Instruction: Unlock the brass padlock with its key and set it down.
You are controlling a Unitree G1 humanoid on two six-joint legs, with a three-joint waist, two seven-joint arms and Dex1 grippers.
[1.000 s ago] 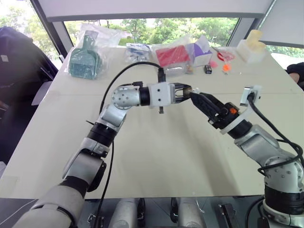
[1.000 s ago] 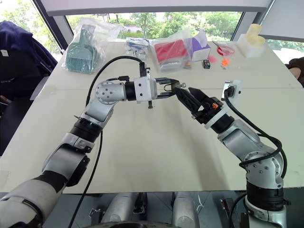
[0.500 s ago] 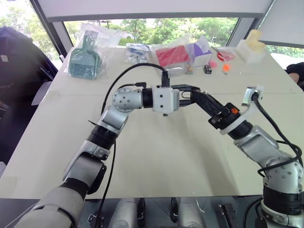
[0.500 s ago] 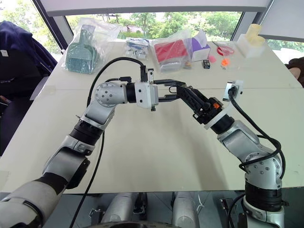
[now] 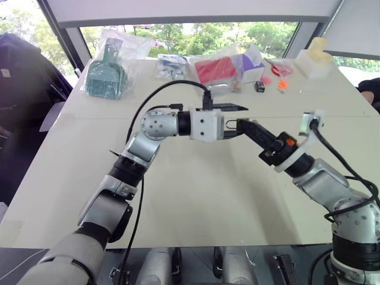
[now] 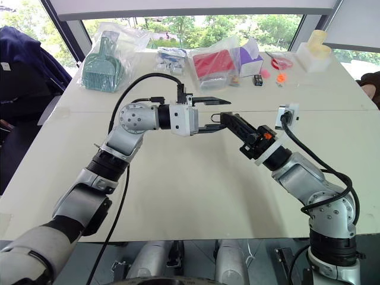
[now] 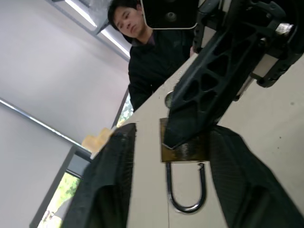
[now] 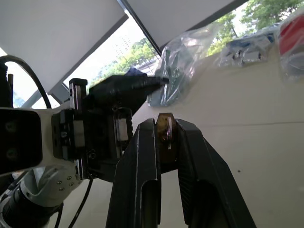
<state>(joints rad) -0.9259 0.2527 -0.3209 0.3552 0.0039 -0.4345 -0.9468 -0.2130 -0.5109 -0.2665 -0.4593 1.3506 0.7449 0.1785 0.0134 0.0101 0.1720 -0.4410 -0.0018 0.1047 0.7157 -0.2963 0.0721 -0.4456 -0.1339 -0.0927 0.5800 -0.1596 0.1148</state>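
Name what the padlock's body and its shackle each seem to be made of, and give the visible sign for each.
Brass padlock body: probably brass, going by its dull yellow-brown, slightly grainy face. Shackle: probably steel or plated metal; a thin, dark silvery, smooth U-shaped wire catching glossy highlights.

The padlock [image 7: 183, 148] has a dull brass-yellow body and a silvery shackle. Both grippers, left [image 5: 236, 116] and right [image 5: 242, 124], have black jaws with a ribbed inner face. The tabletop [image 5: 196, 196] is pale cream. On it lie a teal scoop [image 5: 105, 76] in clear plastic, a red packet [image 5: 215, 70], a purple-and-white box [image 5: 252, 65] and orange bits [image 5: 282, 85].
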